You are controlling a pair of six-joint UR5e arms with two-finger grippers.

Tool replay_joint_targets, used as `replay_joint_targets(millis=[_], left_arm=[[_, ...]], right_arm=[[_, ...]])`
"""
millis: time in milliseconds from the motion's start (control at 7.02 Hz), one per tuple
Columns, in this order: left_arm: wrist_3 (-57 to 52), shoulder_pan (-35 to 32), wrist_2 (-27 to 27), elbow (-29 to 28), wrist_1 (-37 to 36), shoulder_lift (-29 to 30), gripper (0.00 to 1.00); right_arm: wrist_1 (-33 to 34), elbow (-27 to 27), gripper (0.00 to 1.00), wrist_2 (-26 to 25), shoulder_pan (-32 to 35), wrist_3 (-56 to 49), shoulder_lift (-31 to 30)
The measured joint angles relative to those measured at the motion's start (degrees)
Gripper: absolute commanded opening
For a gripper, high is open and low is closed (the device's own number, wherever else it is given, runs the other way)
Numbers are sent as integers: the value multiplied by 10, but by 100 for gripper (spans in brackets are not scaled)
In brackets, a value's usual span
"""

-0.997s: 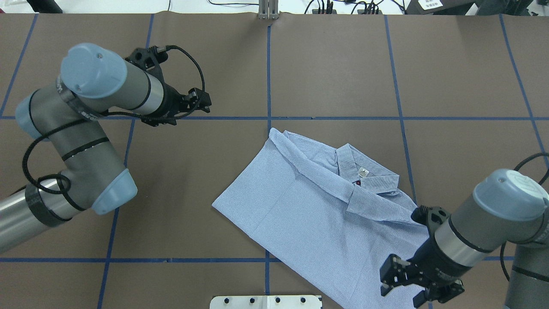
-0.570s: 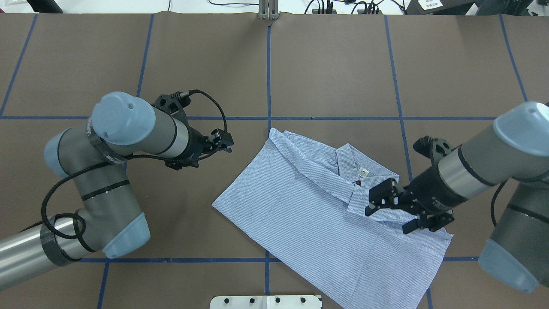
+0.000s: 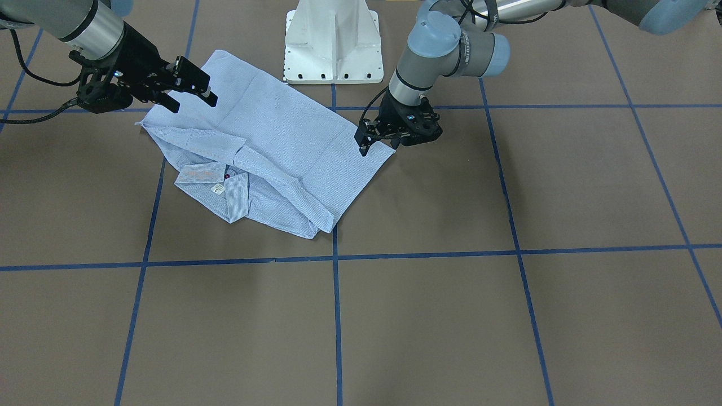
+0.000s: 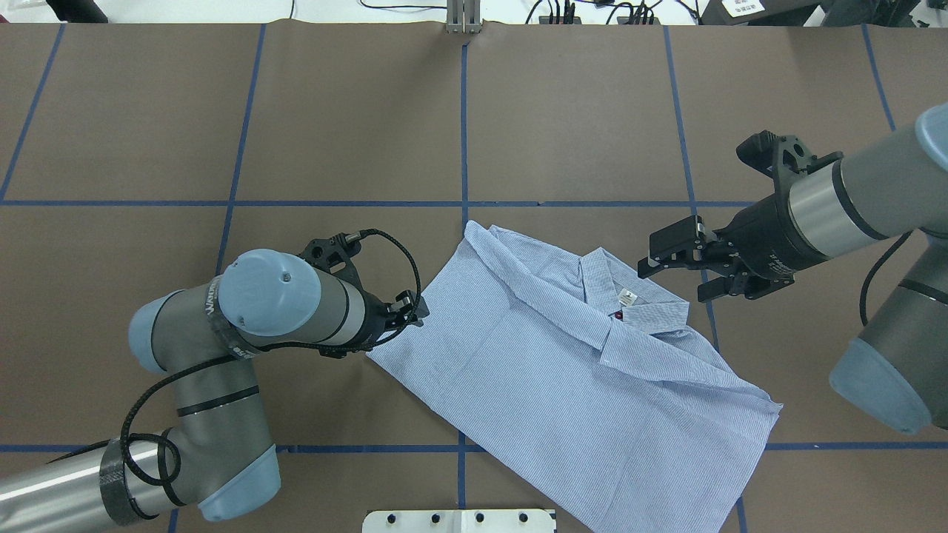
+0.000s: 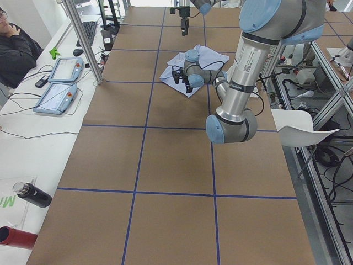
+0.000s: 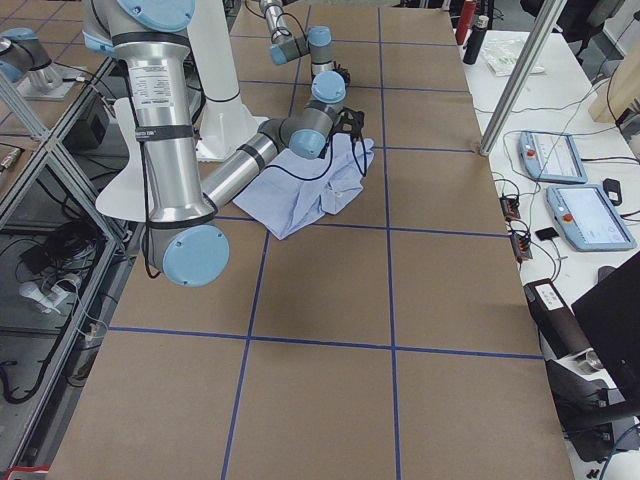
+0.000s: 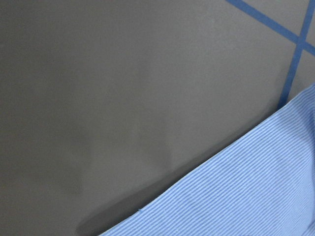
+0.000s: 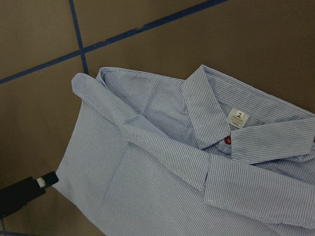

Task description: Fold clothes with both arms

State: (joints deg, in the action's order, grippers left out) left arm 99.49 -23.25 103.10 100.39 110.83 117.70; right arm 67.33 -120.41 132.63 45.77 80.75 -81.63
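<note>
Two grippers, fingers apart. Front view showed left gripper [image 3: 379, 148] at striped shirt's [image 4: 548, 385] 9 o'clock corner, mid-table; overhead hid its tips behind wrist. Right gripper [image 4: 672, 280] hovered 2 o'clock off collar label [image 8: 238, 117]. White pedestal [image 3: 333, 39] at 6.

Striped cloth shirt [image 4: 563, 385] on matt paper-covered table [image 4: 148, 111]

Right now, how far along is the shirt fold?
Done: sides look folded in; the shirt lies as a flat panel, collar showing. In hand: left gripper at its corner, grip unclear; right gripper open near the collar. Left: the final folds.
</note>
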Motion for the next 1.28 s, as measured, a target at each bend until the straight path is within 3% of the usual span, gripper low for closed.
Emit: replay_joint_targets(millis=[1282], left_arm=[[2, 14, -16, -17, -27, -3, 80]], right_arm=[[2, 3, 100, -13, -1, -2, 3]])
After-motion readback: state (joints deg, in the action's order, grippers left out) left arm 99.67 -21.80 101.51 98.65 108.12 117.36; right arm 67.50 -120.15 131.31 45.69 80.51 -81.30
